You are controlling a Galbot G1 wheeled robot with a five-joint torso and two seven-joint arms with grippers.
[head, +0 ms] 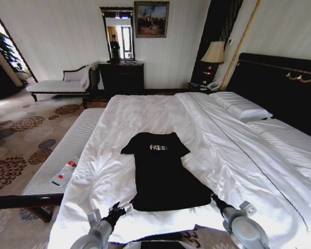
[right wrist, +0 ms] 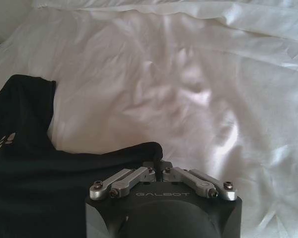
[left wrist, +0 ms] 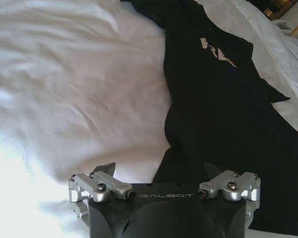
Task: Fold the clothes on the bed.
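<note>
White sheets cover most of what you see in the head view: the bed (head: 160, 119) runs away from the robot toward a far wall with a dark dresser (head: 121, 78), a mirror (head: 117, 32) and a framed painting (head: 151, 19). At your far left a chaise (head: 59, 83) stands by the wall over patterned carpet (head: 20, 140), and nearer you a long striped bench (head: 67, 150) lies along the bed's left side with a small white-and-red bottle (head: 65, 173) on it.

Next comes the left gripper (head: 123, 208), low over the sheet at the bottom left corner of the T-shirt (head: 163, 171). Your left wrist view shows its fingers (left wrist: 105, 170) spread wide apart, holding nothing, with the shirt's edge lying between and ahead of them.

The T-shirt lies flat in the middle of the bed's near half, collar away from the robot, hem toward it, white "FREE" lettering (head: 158, 148) facing up (both short sleeves are spread out to the sides).

At the hem's bottom right corner you have the right gripper (head: 214, 197). In the right wrist view its fingers (right wrist: 150, 170) are drawn together, pinching the black fabric corner.

Farther right, two white pillows (head: 243, 108) rest against the dark headboard (head: 280, 88), and a lit lamp (head: 213, 54) stands beyond them.
</note>
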